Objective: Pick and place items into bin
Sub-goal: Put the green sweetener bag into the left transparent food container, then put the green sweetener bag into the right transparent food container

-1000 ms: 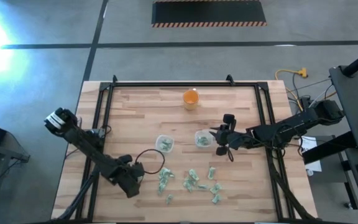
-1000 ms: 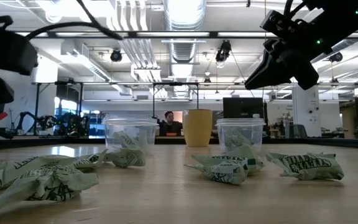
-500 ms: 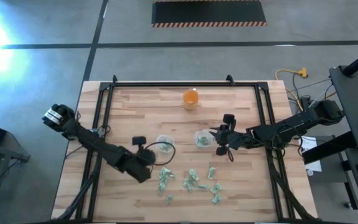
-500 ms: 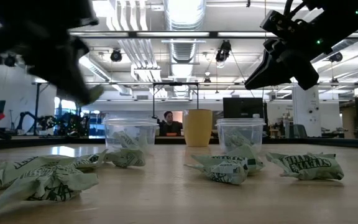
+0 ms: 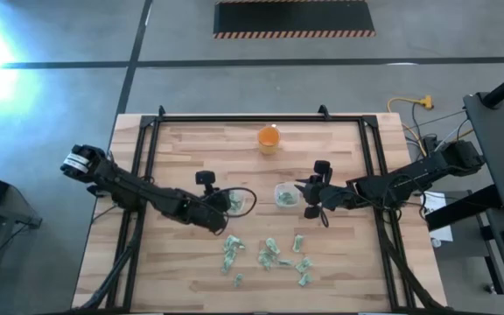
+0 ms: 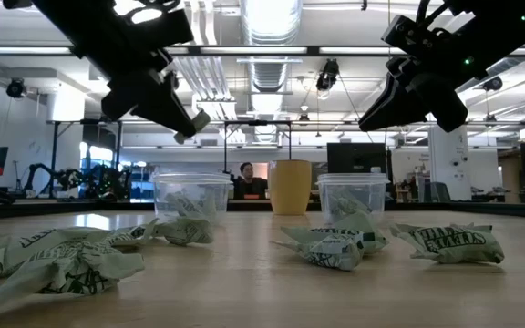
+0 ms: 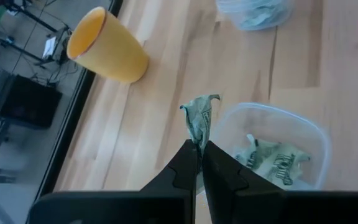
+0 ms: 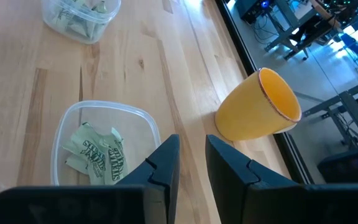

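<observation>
Wood table [image 5: 191, 149]: left gripper [image 7: 201, 146] pinches crumpled green piece [image 7: 200, 119], upright, just beside left tub [image 7: 303, 127] rim. Right gripper [image 8: 191, 155] empty, part open, beside right tub [image 8: 64, 134].

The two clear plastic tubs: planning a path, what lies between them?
Bare wood between left tub and right tub in the high view; the low view shows the orange cup behind.

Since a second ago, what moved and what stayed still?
The left arm swung from the table's near-left up to the left tub. Its left gripper, shut on a green piece, now hangs over that tub. The right gripper stayed beside the right tub, holding nothing. The loose pieces and orange cup didn't move.
</observation>
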Available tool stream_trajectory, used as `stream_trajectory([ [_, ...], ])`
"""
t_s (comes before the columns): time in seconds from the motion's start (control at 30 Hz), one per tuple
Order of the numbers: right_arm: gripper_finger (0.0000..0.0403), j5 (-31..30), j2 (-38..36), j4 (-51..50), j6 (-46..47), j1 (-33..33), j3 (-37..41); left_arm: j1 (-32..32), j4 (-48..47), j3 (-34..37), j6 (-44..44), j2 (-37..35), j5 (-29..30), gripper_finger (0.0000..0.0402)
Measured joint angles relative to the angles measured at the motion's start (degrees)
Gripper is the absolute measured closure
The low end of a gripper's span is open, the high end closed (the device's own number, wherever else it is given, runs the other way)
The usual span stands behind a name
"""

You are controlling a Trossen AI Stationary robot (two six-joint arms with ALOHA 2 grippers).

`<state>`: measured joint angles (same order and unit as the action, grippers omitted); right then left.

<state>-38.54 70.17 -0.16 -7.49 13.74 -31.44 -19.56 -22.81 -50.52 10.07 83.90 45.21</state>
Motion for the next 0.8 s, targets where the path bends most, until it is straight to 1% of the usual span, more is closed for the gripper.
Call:
stream_trajectory([
  [0.13, 0.0335, 0.0, 0.0, -0.02, 0.0, 0.0, 0.0, 0.57, 0.11, -0.02, -0.02, 0.0, -1.8, 0.04],
  [0.2, 0.0335, 0.0, 0.0, -0.03, -0.02, 0.0, 0.0, 0.71, 0.31, 0.17, -0.05, 0.0, -3.35, 0.0394],
  [0.3, 0.0335, 0.0, 0.0, -0.02, -0.02, 0.0, 0.0, 0.86, 0.23, 0.33, -0.04, 0.08, -6.02, 0.0372],
  [0.6, 0.0335, 0.0, 0.0, -0.02, -0.02, 0.0, 0.0, 1.3, 1.29, 0.41, -0.09, 0.5, -5.99, 0.0286],
  [0.73, 0.0335, 0.23, 0.0, -0.04, -0.01, -0.01, 0.0, 1.3, 1.35, -0.26, -0.11, 0.5, -5.86, 0.0268],
  [0.8, 0.0335, 3.04, 0.0, -0.05, -0.02, -0.02, 0.0, 1.3, 1.36, -0.57, -0.11, 0.5, -5.88, 0.0265],
])
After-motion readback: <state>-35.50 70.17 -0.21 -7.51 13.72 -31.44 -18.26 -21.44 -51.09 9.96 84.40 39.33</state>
